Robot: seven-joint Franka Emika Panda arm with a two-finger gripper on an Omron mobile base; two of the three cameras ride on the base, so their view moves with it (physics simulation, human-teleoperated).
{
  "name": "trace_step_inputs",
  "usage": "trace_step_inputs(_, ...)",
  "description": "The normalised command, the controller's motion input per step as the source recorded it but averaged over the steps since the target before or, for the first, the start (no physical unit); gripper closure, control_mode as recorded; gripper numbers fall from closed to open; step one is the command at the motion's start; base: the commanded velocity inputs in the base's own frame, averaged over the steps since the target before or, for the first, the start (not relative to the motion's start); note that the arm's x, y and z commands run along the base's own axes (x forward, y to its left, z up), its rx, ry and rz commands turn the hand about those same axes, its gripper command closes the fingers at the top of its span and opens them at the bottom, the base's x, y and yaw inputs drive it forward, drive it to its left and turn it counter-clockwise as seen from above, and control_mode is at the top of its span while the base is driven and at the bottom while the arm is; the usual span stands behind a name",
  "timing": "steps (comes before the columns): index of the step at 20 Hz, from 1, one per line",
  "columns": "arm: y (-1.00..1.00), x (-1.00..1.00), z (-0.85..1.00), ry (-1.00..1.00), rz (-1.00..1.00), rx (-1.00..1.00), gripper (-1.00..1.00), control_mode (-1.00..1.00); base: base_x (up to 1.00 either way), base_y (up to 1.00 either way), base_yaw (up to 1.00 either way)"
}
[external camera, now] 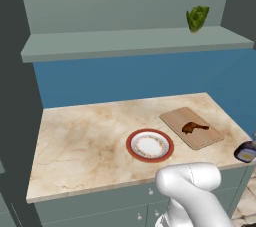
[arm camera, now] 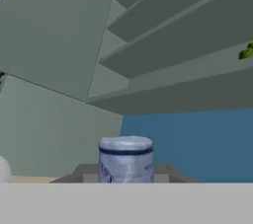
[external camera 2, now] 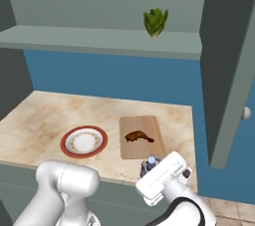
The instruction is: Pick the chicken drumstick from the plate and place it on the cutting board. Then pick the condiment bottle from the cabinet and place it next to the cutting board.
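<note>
The chicken drumstick (external camera: 194, 127) (external camera 2: 138, 136) lies on the wooden cutting board (external camera: 175, 118) (external camera 2: 144, 123). Left of the board sits the red-rimmed plate (external camera: 131, 143) (external camera 2: 64, 143) with nothing on it. My gripper (external camera 2: 149, 169) (arm camera: 126, 176) is shut on the condiment bottle (external camera: 246, 151) (external camera 2: 151, 162) (arm camera: 126, 159), whose pale cap stands between the fingers. The bottle is at the counter's front right corner, just in front of and to the right of the board. I cannot tell whether it touches the counter. The cabinet shelf (external camera: 125, 43) (external camera 2: 99, 38) runs above.
A green leafy vegetable (external camera: 197, 18) (external camera 2: 155, 22) (arm camera: 247, 51) stands on the shelf's right part. An open cabinet door (external camera 2: 229, 70) hangs at the right. The marble counter (external camera: 85, 136) stretches bare to the left of the plate.
</note>
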Motion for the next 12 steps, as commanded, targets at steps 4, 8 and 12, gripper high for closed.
trace_step_inputs(4, 0.00, 0.19, -0.10, 0.00, -0.15, 0.00, 1.00, -1.00, 0.00, 0.00, 0.00)
trace_step_inputs(8, 0.00, 0.28, -0.14, 0.00, -0.13, 0.00, 1.00, -1.00, 0.00, 0.00, 0.00)
trace_step_inputs(12, 0.00, 0.30, -0.18, 0.00, -0.11, 0.00, 1.00, -1.00, 0.00, 0.00, 0.00)
